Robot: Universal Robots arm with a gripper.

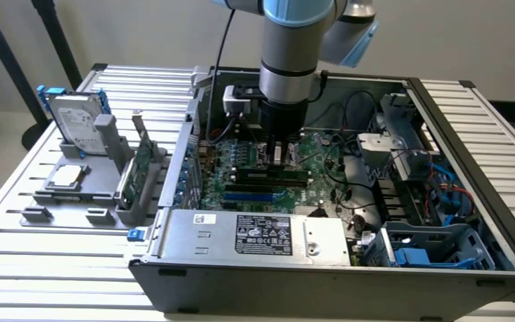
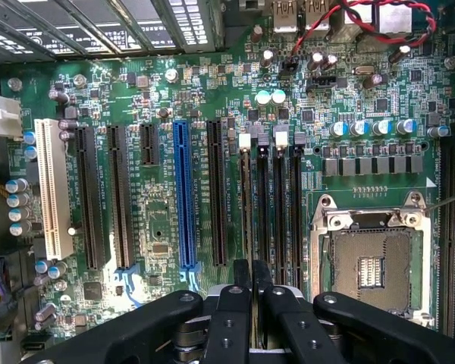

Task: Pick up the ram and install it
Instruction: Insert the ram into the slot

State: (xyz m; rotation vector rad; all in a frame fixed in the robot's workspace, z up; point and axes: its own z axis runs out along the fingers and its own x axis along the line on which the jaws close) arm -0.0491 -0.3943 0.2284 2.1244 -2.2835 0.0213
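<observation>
The end effector [image 2: 252,277] is clenched, its two black fingers [image 2: 243,274] pressed nearly together over the memory slots [image 2: 271,212] of the motherboard [image 2: 159,227]. In the wrist view a thin ram [image 2: 246,205] edge stands in the slot just below them; whether it is pinched I cannot tell. The arm [image 1: 289,60] hangs straight down into the open computer case [image 1: 454,121], whose walls rise near on both sides, with cables [image 1: 365,107] to the exterior view's right.

The ram [image 2: 246,205] — thin, edge-on — stands upright among the motherboard's [image 2: 159,227] black slots.
</observation>
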